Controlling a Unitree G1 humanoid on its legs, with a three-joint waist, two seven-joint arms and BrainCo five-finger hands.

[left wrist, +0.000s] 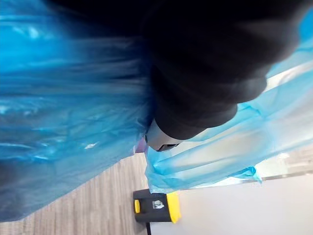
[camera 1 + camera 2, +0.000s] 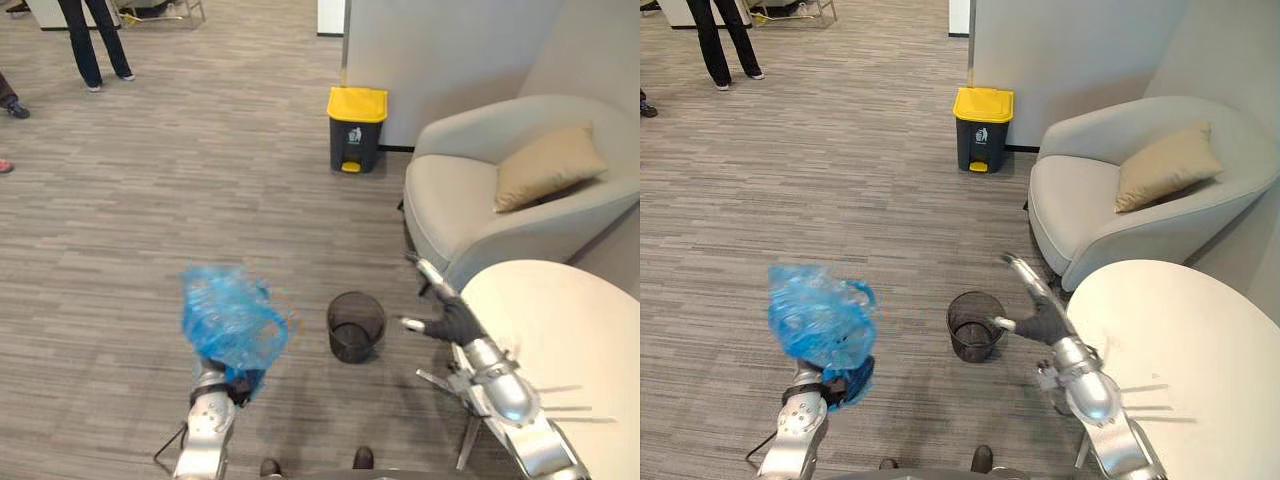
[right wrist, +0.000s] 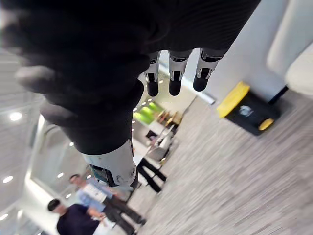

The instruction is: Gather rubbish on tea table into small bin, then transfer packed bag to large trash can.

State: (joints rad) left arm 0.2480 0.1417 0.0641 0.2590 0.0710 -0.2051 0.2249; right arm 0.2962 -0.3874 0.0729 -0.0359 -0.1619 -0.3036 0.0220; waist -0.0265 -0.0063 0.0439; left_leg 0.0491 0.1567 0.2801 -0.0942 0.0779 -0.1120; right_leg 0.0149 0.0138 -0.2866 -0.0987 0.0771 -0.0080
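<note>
Armchair (image 2: 520, 215): one, against the wall, not part of the job.
Counter (image 2: 575, 330): one, round, white. No rubbish visible on the part in frame.
Large trash can (image 2: 355, 145): one, dark body with a yellow lid, closed. It's across the floor, well away from the robot. There's a pedal at its base, so the lid likely has to come up before the drop.
Cushion (image 2: 548, 165): one, on the armchair.
Blue bag (image 2: 232, 318): one, off the floor at the robot's left and puffed out above the wrist. Thin film, so I'd expect it to be light, limp, slippery and easy to tear. It should swing and sag rather than hold shape. Grip it at the bunched neck, not the body.
Small bin (image 2: 356, 340): one, black mesh, on the floor between the arms, with no liner in it.
Left hand (image 2: 232, 384): clenched on the bag's gathered neck, plastic wrapped around it.
Right hand (image 2: 452, 322): released and holding nothing, fingers straight, just beside the counter edge and near the small bin.
</note>
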